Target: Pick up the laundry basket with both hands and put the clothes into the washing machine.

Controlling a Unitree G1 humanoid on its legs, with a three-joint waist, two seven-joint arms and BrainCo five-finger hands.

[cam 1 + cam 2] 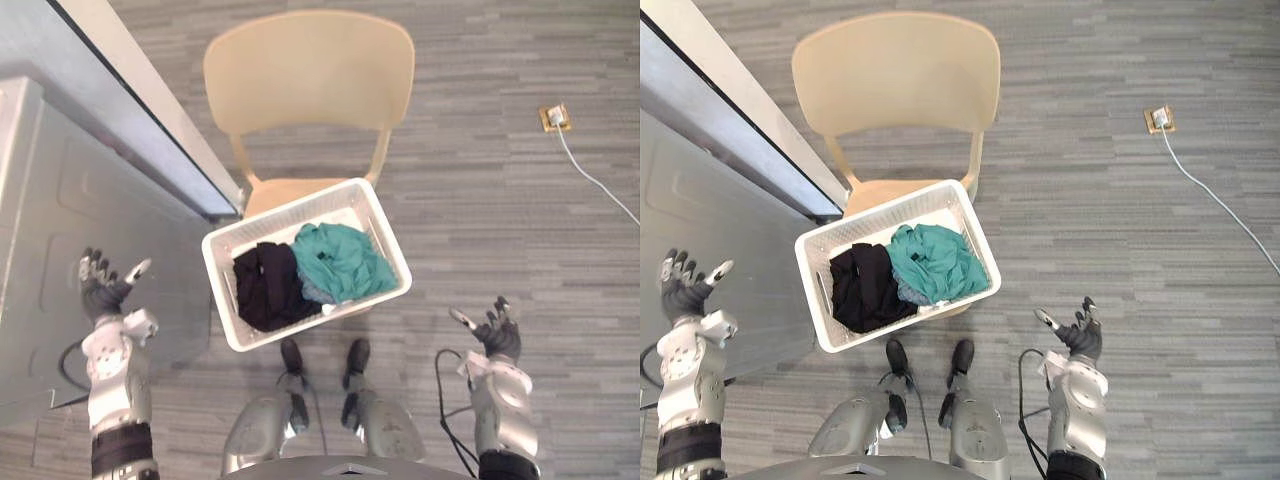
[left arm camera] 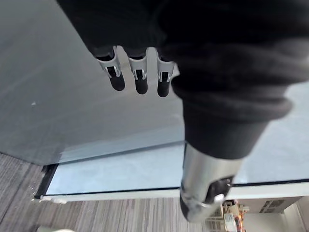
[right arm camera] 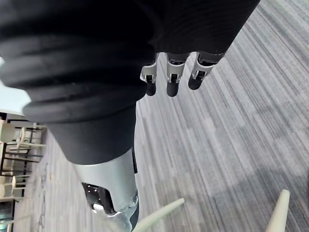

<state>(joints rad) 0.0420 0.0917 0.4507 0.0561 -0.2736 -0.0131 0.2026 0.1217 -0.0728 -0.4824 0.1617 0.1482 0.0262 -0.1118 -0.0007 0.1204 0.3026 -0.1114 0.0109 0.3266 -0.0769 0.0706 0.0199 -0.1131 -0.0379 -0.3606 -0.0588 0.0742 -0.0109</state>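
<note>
Both hands sit lowest in the head views, raised on either side of the robot. The left hand [image 1: 103,290] hangs beside the grey side of what I take to be the washing machine [image 1: 60,200]. The right hand [image 1: 497,338] hangs over bare floor [image 1: 480,230], well apart from anything. Each hand's fingers are spread and loosely straight, with the thumb held out to the side, and they hold nothing. The wrist views agree: the left fingers [image 2: 140,79] and the right fingers [image 3: 174,82] show straight and empty.

Between the hands and a little further out, the white laundry basket [image 1: 218,290] rests skewed on the seat of a beige chair [image 1: 310,70]. Neither hand touches it. Inside lie a black garment [image 1: 265,285] towards the robot's left and a teal garment [image 1: 340,260] beside it, the two touching.

Beyond the chair, off to the right, a floor socket [image 1: 555,117] has a white cable [image 1: 600,185] trailing away from it.

By my reading the task is at its very start, with the reach for the basket not yet begun. The next move calls for bringing both hands inward and down to the basket's two short ends. The fingers would then curl under the rim on each side, evenly, so the skewed basket lifts level and does not tip the clothes out.
</note>
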